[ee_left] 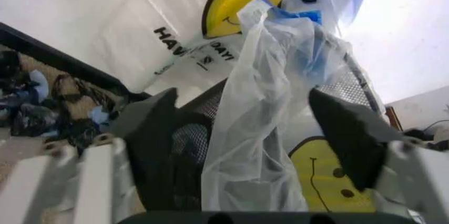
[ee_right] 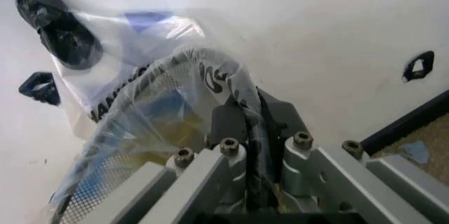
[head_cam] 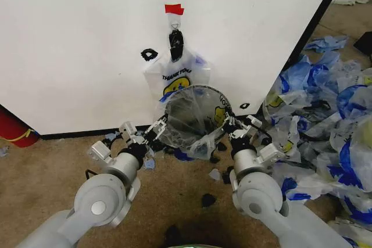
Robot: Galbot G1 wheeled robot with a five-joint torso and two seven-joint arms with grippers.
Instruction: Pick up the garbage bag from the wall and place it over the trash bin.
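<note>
Your left gripper (ee_left: 256,129) has its fingers spread wide, with a fold of the garbage bag (ee_left: 259,108) hanging between them over the trash bin (head_cam: 195,117). Your right gripper (ee_right: 245,129) is pinched tight on the bag at the rim opposite.

Brown carpet (head_cam: 46,172) covers the floor, littered with small black scraps (head_cam: 208,200). At its right edge lies a heap of blue-and-white bags (head_cam: 325,120) — at the left edge, a red object (head_cam: 14,129).
</note>
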